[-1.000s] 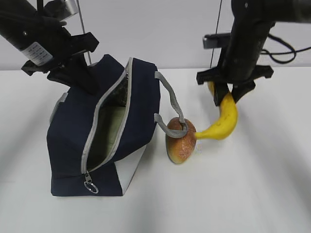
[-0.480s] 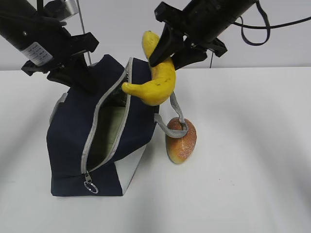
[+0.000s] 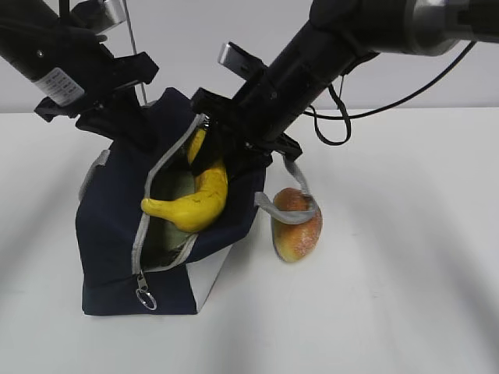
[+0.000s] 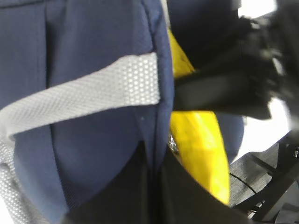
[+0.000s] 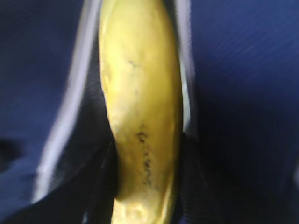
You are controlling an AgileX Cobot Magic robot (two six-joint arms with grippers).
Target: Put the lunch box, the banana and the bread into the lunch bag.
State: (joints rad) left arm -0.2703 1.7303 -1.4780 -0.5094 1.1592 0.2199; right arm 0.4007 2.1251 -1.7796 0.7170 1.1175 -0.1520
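Gripping the banana (image 3: 195,201) near its upper end: right gripper (image 3: 204,160), jaws clenched on the fruit, over the bag (image 3: 117,218) mouth. Lower tip already past the zipper (image 3: 160,183) line, pointing toward the left side of the opening; upper end still above the rim. Pale green visible deep inside, probably the box lid (image 3: 178,204), so box judged already in. Left gripper (image 3: 129,125) at the far top edge of the bag, fingertips hidden behind fabric; closed, apparently pinching the rim to hold the mouth open. Bread (image 3: 296,224) outside, on the table (image 3: 405,273) just right of the bag, with a grey handle (image 3: 284,206) draped against its top. Risks, as judged: banana curve catching on the zipper edge if released too high, leaving it perched across the opening; soft skin bruising under the jaws; arm pressing on the near wall and collapsing the soft mouth; handle dragging the bread when the arm leaves. Materials: bag of limp navy woven cloth, white lower panel, grey webbing, metal ring pull (image 3: 144,297); banana smooth, yellow, curved, faint dark specks; bread oval, glossy golden-red crust.
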